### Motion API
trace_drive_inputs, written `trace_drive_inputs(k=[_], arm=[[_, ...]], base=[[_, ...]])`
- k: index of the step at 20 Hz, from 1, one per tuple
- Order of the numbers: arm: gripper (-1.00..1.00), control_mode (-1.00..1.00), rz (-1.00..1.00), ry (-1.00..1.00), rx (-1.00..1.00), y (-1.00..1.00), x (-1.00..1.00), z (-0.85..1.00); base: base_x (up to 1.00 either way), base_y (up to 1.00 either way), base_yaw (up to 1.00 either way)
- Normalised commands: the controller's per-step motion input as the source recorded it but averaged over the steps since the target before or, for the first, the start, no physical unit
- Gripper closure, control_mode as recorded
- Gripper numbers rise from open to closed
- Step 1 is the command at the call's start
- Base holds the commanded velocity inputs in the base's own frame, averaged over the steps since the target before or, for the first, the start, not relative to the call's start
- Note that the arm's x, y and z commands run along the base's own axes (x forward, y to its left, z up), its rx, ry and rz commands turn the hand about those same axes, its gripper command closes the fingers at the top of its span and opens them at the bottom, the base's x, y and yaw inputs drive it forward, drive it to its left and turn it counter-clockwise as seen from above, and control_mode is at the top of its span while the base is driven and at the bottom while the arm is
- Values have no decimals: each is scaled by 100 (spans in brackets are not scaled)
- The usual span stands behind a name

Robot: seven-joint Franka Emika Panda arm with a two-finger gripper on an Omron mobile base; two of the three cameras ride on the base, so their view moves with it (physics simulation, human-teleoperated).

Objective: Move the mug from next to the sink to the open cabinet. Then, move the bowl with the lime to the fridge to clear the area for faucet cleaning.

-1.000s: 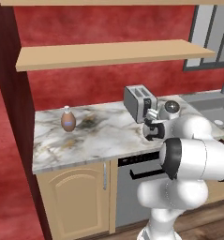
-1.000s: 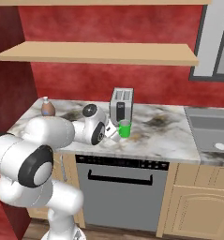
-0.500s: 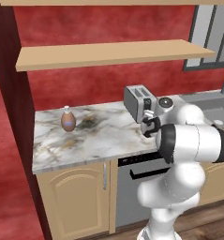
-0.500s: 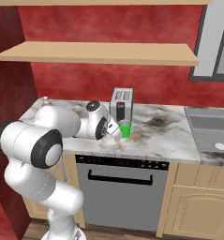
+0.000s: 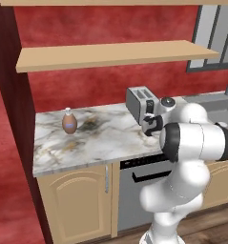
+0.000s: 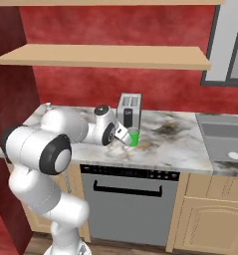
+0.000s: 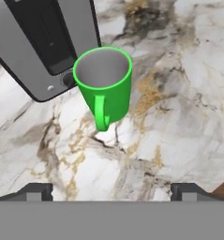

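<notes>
The marble worktop (image 7: 188,84) carried a grey toaster (image 7: 43,42), and the green mug (image 7: 104,82) stood upright just beside the toaster's front face, with its handle turned toward the hand camera. In the right base view the mug (image 6: 134,136) stood well to the left of the sink (image 6: 225,139).

The mug appeared rigid and light, with a smooth glazed wall likely to slip under a weak pinch. A side grasp across the body below the rim, or a pinch over the rim wall on the side away from the toaster, was judged most secure; the handle looked too thin for a steady hold.

The gripper (image 7: 111,190) hovered near the mug with its jaws fully apart, holding and touching nothing.
</notes>
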Motion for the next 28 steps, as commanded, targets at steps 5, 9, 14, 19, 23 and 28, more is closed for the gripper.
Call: trace_drive_inputs(k=[5, 9, 14, 19, 23, 28], arm=[[-100, -100, 6, -4, -1, -2, 22, -16], [-100, -100, 0, 0, 0, 0, 44, -1], [-100, -100, 0, 0, 0, 0, 33, -2], [-100, -100, 0, 0, -2, 0, 10, -22], [-100, -100, 0, 0, -1, 0, 11, -17], [-100, -100, 0, 0, 0, -2, 9, -2]], base=[[0, 0, 0], [0, 0, 0], [0, 0, 0], [0, 0, 0], [0, 0, 0], [0, 0, 0]])
